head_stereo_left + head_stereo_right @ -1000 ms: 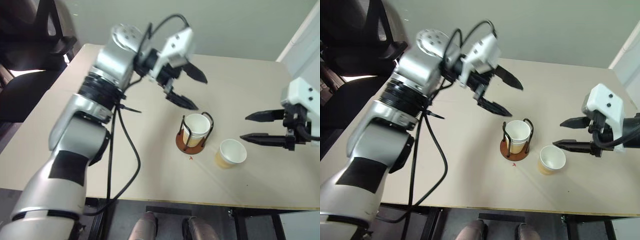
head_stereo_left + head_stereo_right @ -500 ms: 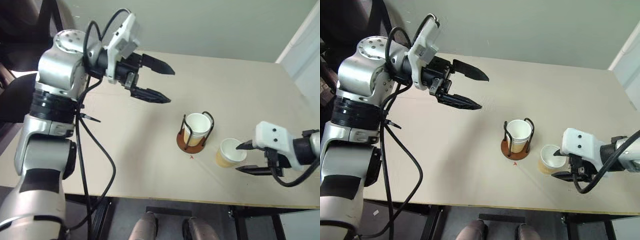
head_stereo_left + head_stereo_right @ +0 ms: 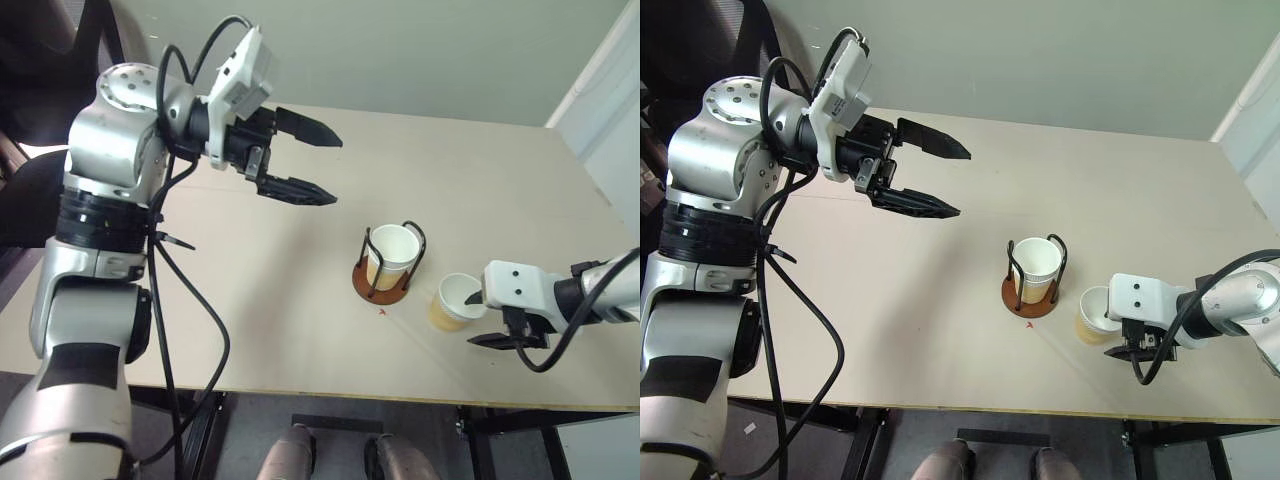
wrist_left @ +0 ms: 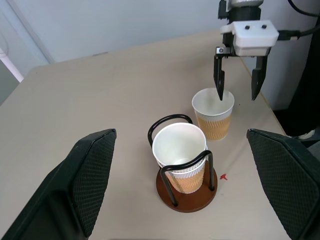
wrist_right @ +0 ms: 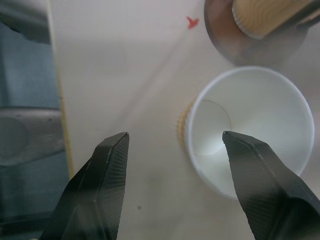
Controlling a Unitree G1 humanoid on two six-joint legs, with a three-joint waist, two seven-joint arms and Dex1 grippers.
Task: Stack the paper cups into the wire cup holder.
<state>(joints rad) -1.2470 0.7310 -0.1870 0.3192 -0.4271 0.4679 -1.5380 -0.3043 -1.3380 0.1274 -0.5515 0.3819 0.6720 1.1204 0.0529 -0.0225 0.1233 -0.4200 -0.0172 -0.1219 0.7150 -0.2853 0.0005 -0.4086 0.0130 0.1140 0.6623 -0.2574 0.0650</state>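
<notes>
Straddling the loose paper cup's (image 3: 458,302) rim, right gripper (image 4: 237,87) parted (left gripper (image 3: 322,165) wide, empty).

Silver left arm (image 3: 105,210), loose black cables, white wrist housings, ribbed black fingers (image 3: 297,190)

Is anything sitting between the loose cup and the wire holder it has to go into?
Nothing visible does. The loose paper cup stands upright beside the wire cup holder, with bare table between them. The holder already carries stacked cups, open at the top.
</notes>
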